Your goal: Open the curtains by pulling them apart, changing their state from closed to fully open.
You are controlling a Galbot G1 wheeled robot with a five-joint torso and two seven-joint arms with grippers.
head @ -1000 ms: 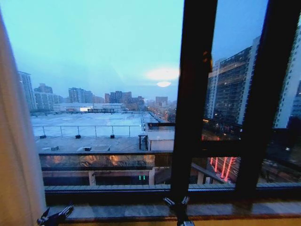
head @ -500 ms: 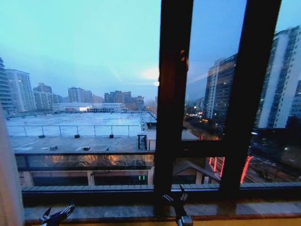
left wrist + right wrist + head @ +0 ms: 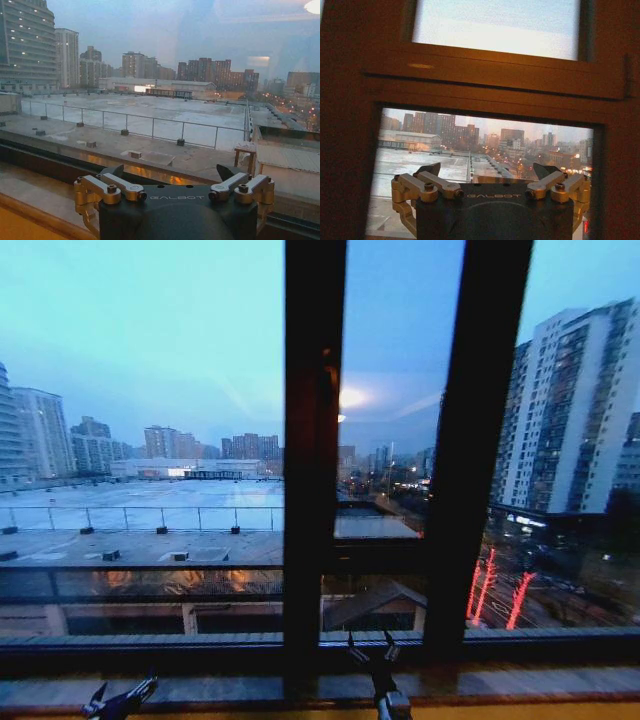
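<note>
Dark window frame (image 3: 485,80) fills right wrist view

— Clearance ahead of the left end effector (image 3: 118,702)?
— Open sill (image 3: 200,688) below it; the window glass (image 3: 150,440) blocks beyond.
— And the right end effector (image 3: 372,652)?
— Fingers spread, empty. Dark window frame posts (image 3: 313,460) stand close on both sides of it, glass behind.

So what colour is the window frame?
Dark, near black; the window frame shows best in the head view.
</note>
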